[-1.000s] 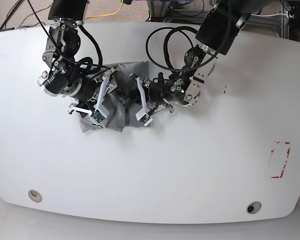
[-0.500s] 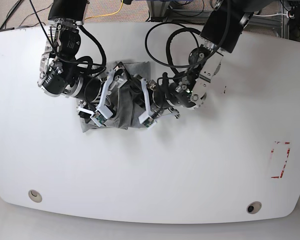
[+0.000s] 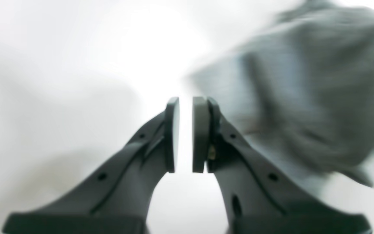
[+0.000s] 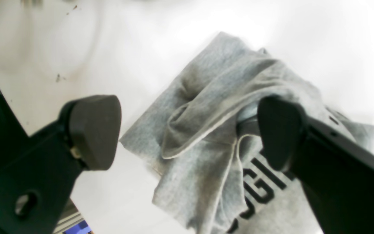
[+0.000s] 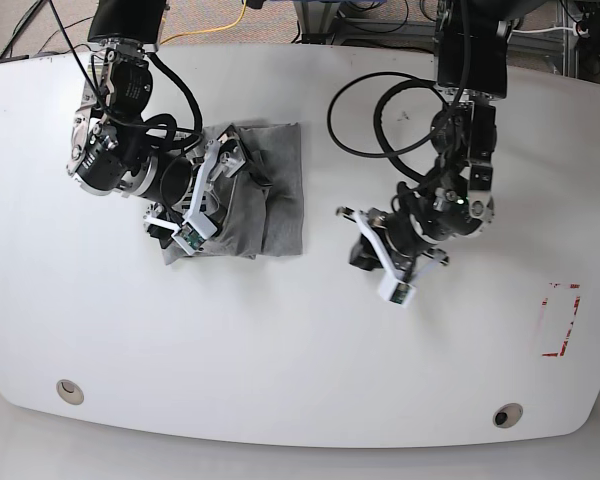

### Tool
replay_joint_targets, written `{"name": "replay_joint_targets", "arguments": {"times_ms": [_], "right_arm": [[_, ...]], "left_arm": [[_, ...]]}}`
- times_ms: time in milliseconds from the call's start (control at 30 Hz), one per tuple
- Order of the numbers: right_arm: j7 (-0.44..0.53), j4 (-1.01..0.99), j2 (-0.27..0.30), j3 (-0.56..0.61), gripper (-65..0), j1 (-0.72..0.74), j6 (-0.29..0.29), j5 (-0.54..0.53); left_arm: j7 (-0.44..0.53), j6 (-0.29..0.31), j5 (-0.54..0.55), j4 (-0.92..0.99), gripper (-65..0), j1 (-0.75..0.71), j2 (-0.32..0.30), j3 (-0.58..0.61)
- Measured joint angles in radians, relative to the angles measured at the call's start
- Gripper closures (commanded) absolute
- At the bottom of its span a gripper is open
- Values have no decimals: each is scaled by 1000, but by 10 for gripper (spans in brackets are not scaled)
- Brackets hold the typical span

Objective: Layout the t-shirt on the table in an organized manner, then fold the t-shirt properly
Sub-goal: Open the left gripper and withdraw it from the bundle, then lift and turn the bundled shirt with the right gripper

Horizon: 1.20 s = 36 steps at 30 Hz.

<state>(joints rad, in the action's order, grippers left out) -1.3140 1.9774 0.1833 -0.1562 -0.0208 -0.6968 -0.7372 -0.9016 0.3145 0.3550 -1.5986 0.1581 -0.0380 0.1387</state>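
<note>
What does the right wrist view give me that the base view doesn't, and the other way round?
Only the right wrist view: black printed letters on the t-shirt, plus its pale hem edges and bunched folds up close. The right gripper has its fingers spread wide, one over the fabric and one over bare table.

Only the base view: the left gripper out over bare table, clear of the shirt, a red tape outline, and two round grommets.

Both: the crumpled grey t-shirt on the white table with the right gripper at it.

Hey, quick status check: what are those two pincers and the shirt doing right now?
Left pincer nearly shut, empty, off the t-shirt. Right pincer open wide over it. T-shirt bunched on table. Nothing in the way.
</note>
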Motion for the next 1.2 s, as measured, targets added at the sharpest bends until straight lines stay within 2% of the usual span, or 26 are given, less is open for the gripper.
{"name": "replay_joint_targets", "arguments": {"times_ms": [167, 233, 367, 500, 633, 800, 1033, 1200], "right_arm": [[-3, 0, 22, -29, -650, -5, -4, -30], [-26, 13, 43, -71, -650, -8, -2, -30], [-75, 24, 119, -152, -650, -8, 1, -9], [-67, 10, 146, -172, -650, -1, 0, -6], [-56, -43, 134, -163, -650, 10, 0, -24], [-34, -96, 113, -164, -650, 24, -2, -22], [-28, -177, 25, -159, -650, 54, 1, -19], [-26, -211, -26, -87, -650, 56, 0, -18]], "left_arm": [[4, -1, -7, -24, -57, 6, -18, -111], [5, -1, -6, -36, -57, 8, -36, -122], [4, 0, -4, -43, -57, 7, -67, -123], [3, 1, -3, -43, -57, 3, -92, -118], [9, 0, 0, -44, -57, -21, -116, -122], [-4, 0, -9, -56, -57, -50, -117, -120], [8, 8, 8, -76, -57, -55, -108, -115], [2, 6, -3, -76, -57, -61, -118, -119]]}}
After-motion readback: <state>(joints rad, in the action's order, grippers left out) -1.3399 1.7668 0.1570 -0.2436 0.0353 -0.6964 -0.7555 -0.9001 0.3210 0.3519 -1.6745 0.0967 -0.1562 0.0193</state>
